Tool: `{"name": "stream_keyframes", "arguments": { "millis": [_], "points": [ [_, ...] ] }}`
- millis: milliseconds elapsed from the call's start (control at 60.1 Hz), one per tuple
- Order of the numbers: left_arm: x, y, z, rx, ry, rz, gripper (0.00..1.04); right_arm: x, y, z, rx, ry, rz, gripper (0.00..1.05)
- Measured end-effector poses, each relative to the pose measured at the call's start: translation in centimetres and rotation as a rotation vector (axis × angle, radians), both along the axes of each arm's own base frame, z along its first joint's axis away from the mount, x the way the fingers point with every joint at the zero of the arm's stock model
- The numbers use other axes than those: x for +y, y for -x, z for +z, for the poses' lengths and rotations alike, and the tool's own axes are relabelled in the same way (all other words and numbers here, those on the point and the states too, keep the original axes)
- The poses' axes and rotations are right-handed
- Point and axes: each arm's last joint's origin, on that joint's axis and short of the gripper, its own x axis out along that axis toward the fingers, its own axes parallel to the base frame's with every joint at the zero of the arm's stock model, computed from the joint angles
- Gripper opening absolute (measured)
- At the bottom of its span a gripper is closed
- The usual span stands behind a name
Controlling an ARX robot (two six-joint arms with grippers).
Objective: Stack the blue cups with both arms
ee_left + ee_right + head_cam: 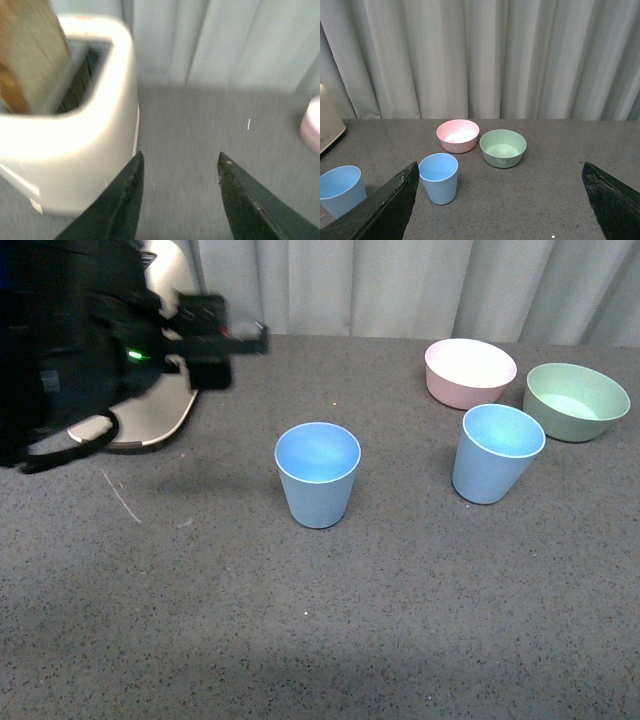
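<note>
- While the right gripper [500, 164] gapes empty, the nearer blue cup [318, 475] stands upright mid-table.
- Second blue cup [497, 453] stands rightward, just before the pink bowl [470, 372] (green bowl [577, 400] beside).
- Left gripper [181, 156], jaws apart, hangs by the toaster [75, 150].

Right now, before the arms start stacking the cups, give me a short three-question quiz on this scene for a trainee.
1. True or false: both blue cups stand upright and apart.
2. Furthest right in the front view: A pink bowl, B green bowl, C toaster?
3. Fill in: the left gripper is ___.
Key: 1 true; 2 B; 3 open.
</note>
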Motion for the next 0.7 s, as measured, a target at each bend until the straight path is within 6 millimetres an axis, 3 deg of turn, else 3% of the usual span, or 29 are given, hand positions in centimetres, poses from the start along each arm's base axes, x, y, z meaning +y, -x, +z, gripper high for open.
{"name": "stream_keyframes", "arguments": {
  "millis": [100, 250, 450, 699],
  "points": [
    [2.5, 2.5, 3.0, -0.215, 0.016, 0.010, 0.29, 0.0, 0.0, 0.0, 0.000, 0.000, 0.002, 0.95],
    [4.9, 5.9, 2.7, -0.202, -0.013, 0.005, 0.04, 0.0, 0.0, 0.0, 0.000, 0.000, 0.001, 0.95],
    [7.6, 10.4, 2.5, -0.194, -0.028, 0.001, 0.04, 0.0, 0.0, 0.0, 0.000, 0.000, 0.001, 0.95],
    [9.0, 13.5, 2.4, -0.185, -0.032, 0.001, 0.04, 0.0, 0.0, 0.0, 0.000, 0.000, 0.000, 0.95]
  ]
}}
